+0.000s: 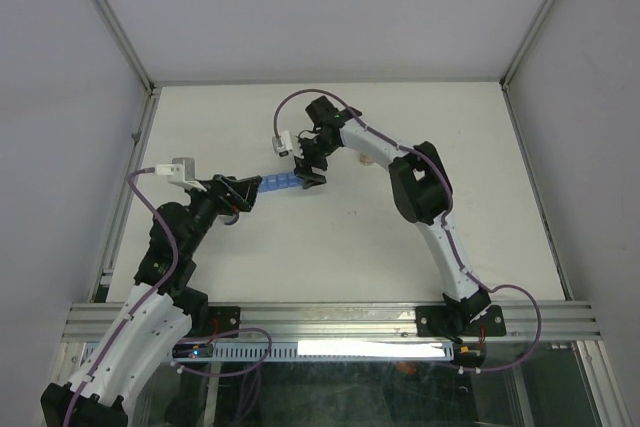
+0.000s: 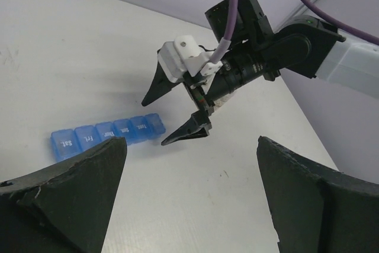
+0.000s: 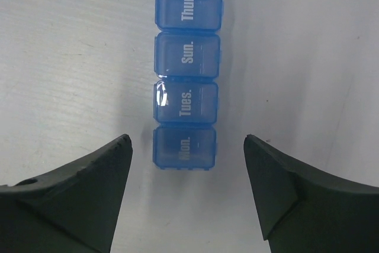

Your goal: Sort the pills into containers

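Observation:
The containers (image 3: 187,63) are a translucent blue strip of small square compartments lying on the white table, lids down and marked with day names. The strip also shows in the top view (image 1: 278,184) and the left wrist view (image 2: 106,134). My right gripper (image 3: 187,138) is open and hangs over the "Mon." end, one finger on each side with a clear gap to the strip. My left gripper (image 2: 190,140) is open in the air well above the table, with nothing between its fingers. From the left wrist I see the right gripper (image 2: 153,124) above the strip's end. No pills show.
A small pale object (image 1: 366,159) lies partly hidden beside the right arm's forearm. The table (image 1: 330,237) is walled by grey panels at the back and both sides. An aluminium rail (image 1: 330,319) runs along the near edge.

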### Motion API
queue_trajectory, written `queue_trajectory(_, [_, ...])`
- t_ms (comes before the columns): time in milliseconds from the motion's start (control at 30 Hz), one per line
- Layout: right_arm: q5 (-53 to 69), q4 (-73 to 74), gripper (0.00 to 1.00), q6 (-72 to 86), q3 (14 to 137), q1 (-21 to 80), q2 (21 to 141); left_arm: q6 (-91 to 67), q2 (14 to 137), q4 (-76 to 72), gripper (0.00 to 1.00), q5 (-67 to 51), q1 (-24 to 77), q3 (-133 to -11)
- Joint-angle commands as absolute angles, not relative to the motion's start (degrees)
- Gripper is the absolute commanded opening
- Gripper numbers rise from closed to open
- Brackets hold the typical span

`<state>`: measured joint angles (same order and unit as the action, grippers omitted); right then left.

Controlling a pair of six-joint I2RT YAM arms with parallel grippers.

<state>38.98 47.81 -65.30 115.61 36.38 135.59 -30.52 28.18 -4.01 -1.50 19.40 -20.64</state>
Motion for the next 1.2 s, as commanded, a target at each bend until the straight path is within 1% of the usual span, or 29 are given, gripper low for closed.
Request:
queue_trajectory(0, [36.3, 43.6, 0.79, -61.4, 118.4, 37.8, 136.1, -30.1, 27.3, -4.7, 0.95, -0.6, 19.0, -21.6])
queue_trajectory(67, [35.7, 43.2, 0.77, -60.9, 118.3, 37.9, 136.5, -30.1, 27.1, -4.6, 0.95, -0.5, 19.1, -21.6])
queue_trajectory(200, [35.9, 43.3, 0.68, -60.4, 117.4, 38.4, 136.4, -30.1, 27.0, -4.5, 0.95, -0.4, 19.1, -21.5])
queue_trajectory(267, [35.8, 42.9, 0.59, -60.1, 115.9, 38.5, 135.6, -30.1, 27.0, -4.5, 0.95, -0.4, 19.1, -21.5])
queue_trajectory(333, [35.7, 42.2, 0.46, -59.4, 113.7, 38.5, 134.0, -30.1, 27.0, -4.4, 0.95, -0.4, 19.1, -21.6])
queue_trajectory(367, [35.5, 41.7, 0.41, -59.0, 111.9, 38.5, 132.7, -30.0, 26.9, -4.3, 0.95, -0.4, 19.2, -21.6])
queue_trajectory(433, [35.2, 40.3, 0.35, -58.7, 107.0, 38.4, 128.2, -30.0, 26.9, -4.2, 0.95, -0.6, 19.3, -21.6])
queue_trajectory(600, [34.9, 35.5, 0.31, -59.4, 88.0, 37.6, 114.7, -29.7, 27.4, -4.4, 0.95, -1.6, 20.4, -22.0])
queue_trajectory(800, [35.0, 35.0, 0.30, -65.0, 67.3, 33.3, 98.5, -29.7, 30.3, -6.9, 0.94, -7.9, 21.9, -22.7])
queue_trajectory(1000, [37.0, 36.8, 0.30, -72.6, 54.2, 26.2, 86.5, -31.7, 36.8, -9.3, 0.90, -16.2, 22.4, -24.1])
queue_trajectory(1167, [37.5, 34.7, 0.30, -73.4, 47.5, 22.4, 80.5, -33.5, 40.2, -10.8, 0.88, -18.5, 23.7, -24.2])
